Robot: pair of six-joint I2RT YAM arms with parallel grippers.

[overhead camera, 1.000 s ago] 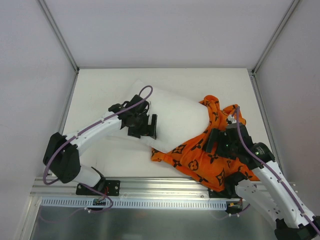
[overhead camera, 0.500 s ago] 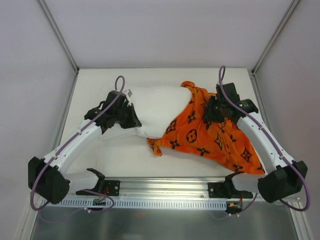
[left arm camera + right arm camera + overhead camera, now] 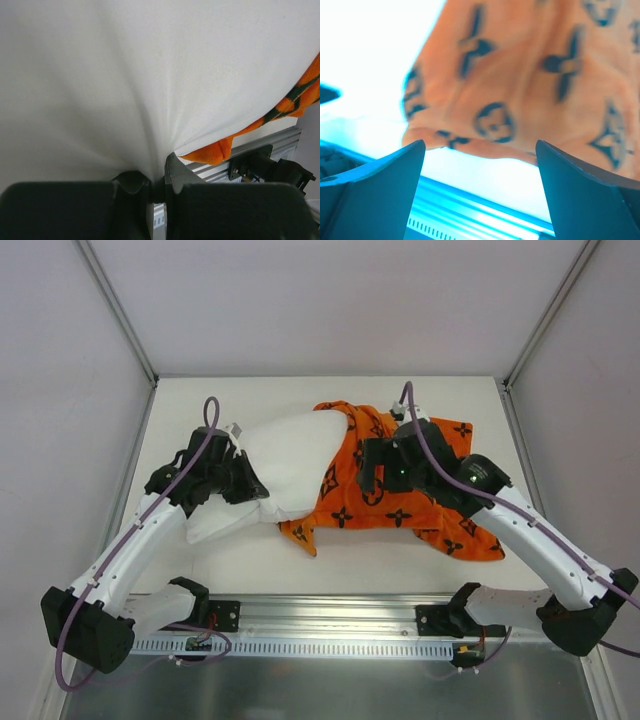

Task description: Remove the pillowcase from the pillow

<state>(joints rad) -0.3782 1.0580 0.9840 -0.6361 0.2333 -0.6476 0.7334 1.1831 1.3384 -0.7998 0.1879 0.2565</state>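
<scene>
Left gripper (image 3: 157, 181): pinching the pillow (image 3: 150, 75) at its left end; right gripper (image 3: 479, 160): hovering spread above the pillowcase (image 3: 520, 85), bunched rightward.

**Around my table**

My white table (image 3: 250, 565) has a matte, plain top. A silver rail (image 3: 330, 612) runs along the table's near edge. Just nearer than the rail is a white slotted strip (image 3: 330, 647), and a dull grey metal sheet (image 3: 300, 690) lies nearer still. The table is closed in by a pale back wall (image 3: 330, 300), a left wall (image 3: 50, 440) and a right wall (image 3: 600, 420). From the table's far corners I see a left post (image 3: 117, 310) and a right post (image 3: 549, 310) rising, both thin metal.
</scene>
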